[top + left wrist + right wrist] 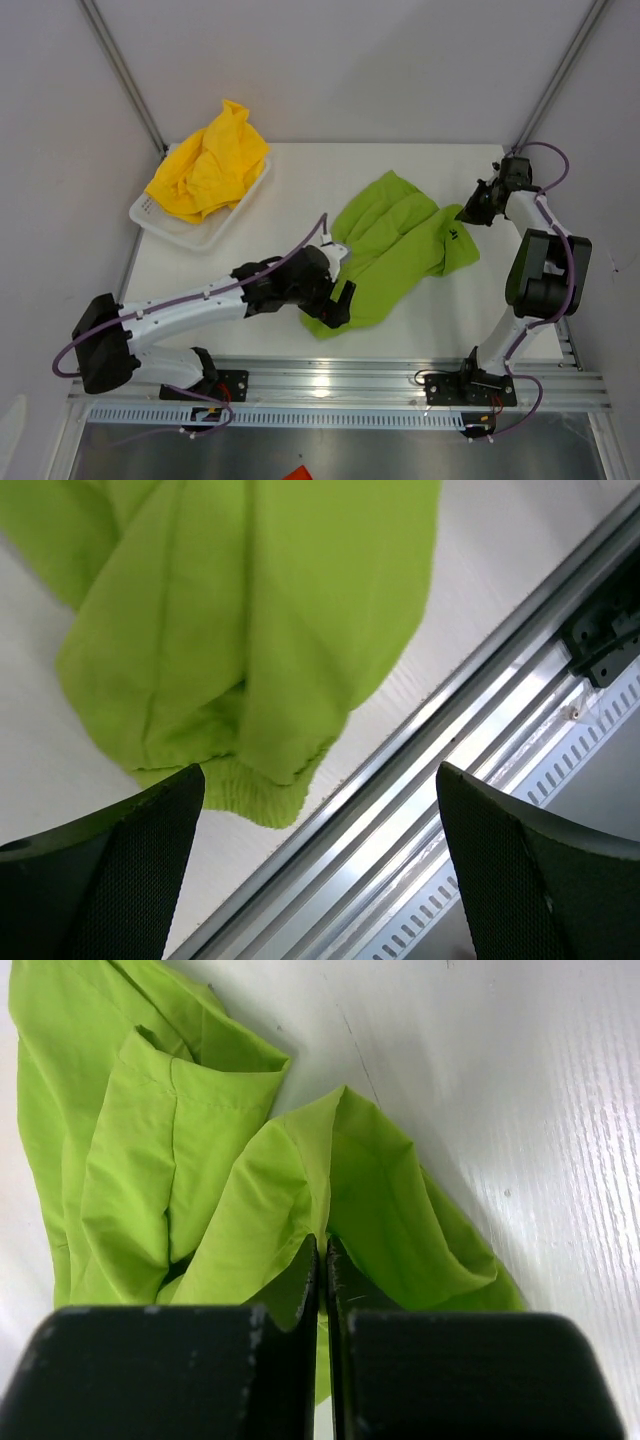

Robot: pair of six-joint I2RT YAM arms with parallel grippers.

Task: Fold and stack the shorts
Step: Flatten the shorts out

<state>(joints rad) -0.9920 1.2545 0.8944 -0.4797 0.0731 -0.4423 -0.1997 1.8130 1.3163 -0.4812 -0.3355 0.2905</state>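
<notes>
Count: two shorts, one basket. The yellow shorts [208, 165] lie crumpled inside the white basket [180, 236]. To the right of the basket and well apart from it, the lime green shorts [395, 250] lie on the table [300, 170]. Their long axis is diagonal, with the elastic waistband nearest the front and the legs toward the far right. The left gripper [342, 300] sits at the waistband end, jaws wide, holding nothing. Farthest from the basket, the right gripper [466, 212] is closed, pinching a green fold.

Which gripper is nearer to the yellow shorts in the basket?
Left. The left gripper, open, hovers at the near end of the lime green shorts, diagonally right of the yellow shorts. The right gripper, shut on their right edge, sits farther right.
</notes>
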